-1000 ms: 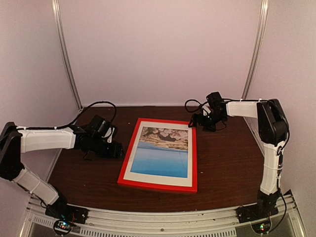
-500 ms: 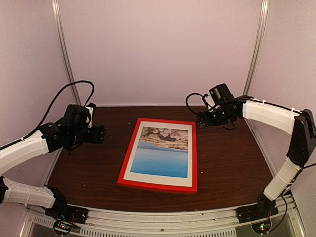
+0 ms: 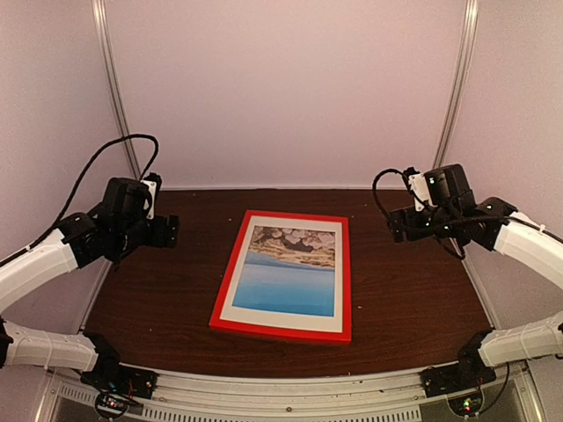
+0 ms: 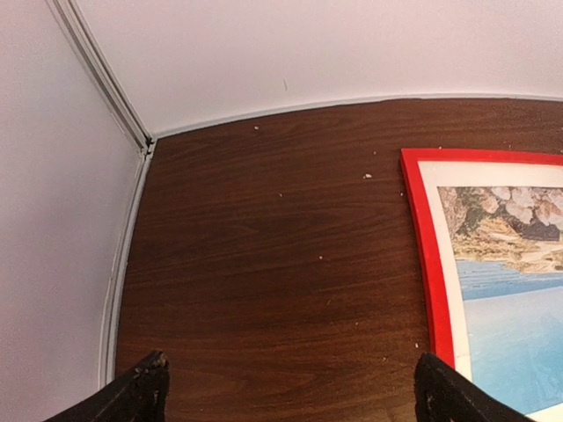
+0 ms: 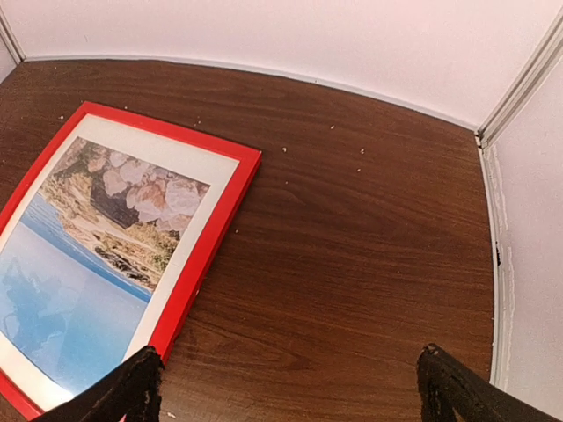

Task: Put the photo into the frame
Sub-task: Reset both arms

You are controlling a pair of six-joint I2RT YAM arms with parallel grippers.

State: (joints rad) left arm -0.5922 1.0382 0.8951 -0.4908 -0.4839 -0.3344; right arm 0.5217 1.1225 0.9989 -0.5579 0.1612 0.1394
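The red frame (image 3: 223,299) lies flat, face up, in the middle of the dark wooden table. Inside it sits the photo (image 3: 288,272) of blue water and tan rocks, bordered by a white mat. The left wrist view catches the frame's (image 4: 422,237) upper left corner and the photo (image 4: 519,290). The right wrist view has the frame (image 5: 207,246) and photo (image 5: 88,255) at its left. My left gripper (image 3: 167,232) hovers left of the frame, open and empty (image 4: 290,396). Raised to the right of the frame, my right gripper (image 3: 398,225) is also open and empty (image 5: 290,387).
Pale enclosure walls with metal corner posts (image 3: 119,105) close in the table at the back and sides. Small crumbs dot the tabletop (image 4: 264,264). A metal rail (image 3: 290,391) runs along the near edge.
Both arms have lifted and drawn outward from the frame, the left to the left, the right to the right. The left gripper's jaws have widened. The frame has not moved.
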